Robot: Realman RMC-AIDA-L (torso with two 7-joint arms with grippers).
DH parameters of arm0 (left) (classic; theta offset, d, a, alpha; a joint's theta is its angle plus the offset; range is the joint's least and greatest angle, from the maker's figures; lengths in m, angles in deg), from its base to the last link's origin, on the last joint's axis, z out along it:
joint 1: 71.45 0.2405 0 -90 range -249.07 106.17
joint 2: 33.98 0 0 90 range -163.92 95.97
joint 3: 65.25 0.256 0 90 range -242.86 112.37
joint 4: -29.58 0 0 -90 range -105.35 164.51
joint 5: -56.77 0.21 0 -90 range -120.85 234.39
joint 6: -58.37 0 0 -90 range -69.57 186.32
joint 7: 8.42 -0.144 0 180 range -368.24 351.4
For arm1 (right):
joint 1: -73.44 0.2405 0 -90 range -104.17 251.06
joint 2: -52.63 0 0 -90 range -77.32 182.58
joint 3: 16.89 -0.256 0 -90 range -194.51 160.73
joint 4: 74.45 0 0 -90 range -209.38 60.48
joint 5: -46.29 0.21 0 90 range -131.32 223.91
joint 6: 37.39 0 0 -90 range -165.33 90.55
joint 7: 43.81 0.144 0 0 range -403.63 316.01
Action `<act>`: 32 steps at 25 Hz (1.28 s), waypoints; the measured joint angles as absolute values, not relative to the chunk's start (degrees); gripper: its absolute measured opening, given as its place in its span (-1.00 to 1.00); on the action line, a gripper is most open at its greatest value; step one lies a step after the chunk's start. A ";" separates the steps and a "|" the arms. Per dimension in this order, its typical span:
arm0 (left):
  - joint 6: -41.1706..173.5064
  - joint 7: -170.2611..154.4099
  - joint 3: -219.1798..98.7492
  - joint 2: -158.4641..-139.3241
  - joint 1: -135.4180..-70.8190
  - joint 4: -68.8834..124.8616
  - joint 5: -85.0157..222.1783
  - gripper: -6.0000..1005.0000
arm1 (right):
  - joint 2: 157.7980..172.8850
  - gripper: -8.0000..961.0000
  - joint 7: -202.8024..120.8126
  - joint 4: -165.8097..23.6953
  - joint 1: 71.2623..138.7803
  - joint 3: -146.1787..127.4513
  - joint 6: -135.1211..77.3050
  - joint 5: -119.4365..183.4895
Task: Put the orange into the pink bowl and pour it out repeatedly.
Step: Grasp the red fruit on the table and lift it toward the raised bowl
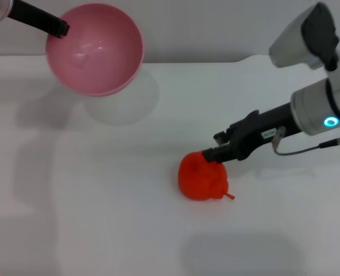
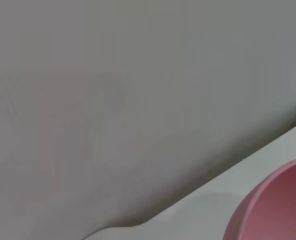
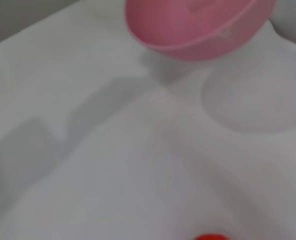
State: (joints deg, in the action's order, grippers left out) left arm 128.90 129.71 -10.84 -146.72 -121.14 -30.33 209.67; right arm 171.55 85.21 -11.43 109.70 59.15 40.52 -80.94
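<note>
On the white table (image 1: 101, 218), the orange (image 1: 201, 175) lies well apart from the pink bowl (image 1: 95, 49), which the left gripper (image 1: 60, 27) holds raised, tilted and empty, clamped on its rim. The right gripper (image 1: 211, 154) hovers part open above the orange, not yet gripping it. Step: re-picking, probably; next, secure the orange and carry it bowlward.

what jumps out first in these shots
The orange sits on the white table, with the right gripper above it. At the far left, the left gripper holds the empty pink bowl tilted above the table.
</note>
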 joint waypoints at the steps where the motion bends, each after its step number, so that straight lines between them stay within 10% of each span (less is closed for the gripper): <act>1: 128.90 129.71 -10.84 -146.72 -121.14 -30.33 209.67 -0.92 | 171.54 0.07 85.22 -12.62 110.00 59.52 39.80 -80.94; 32: 128.84 128.96 -7.16 -148.57 -121.84 -30.72 209.70 -0.92 | 171.81 -0.01 86.43 -27.64 113.92 66.13 28.45 -78.88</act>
State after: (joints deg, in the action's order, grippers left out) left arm 128.84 128.96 -7.16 -148.57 -121.84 -30.72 209.70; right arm 171.81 86.43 -27.64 113.92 66.13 28.45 -78.88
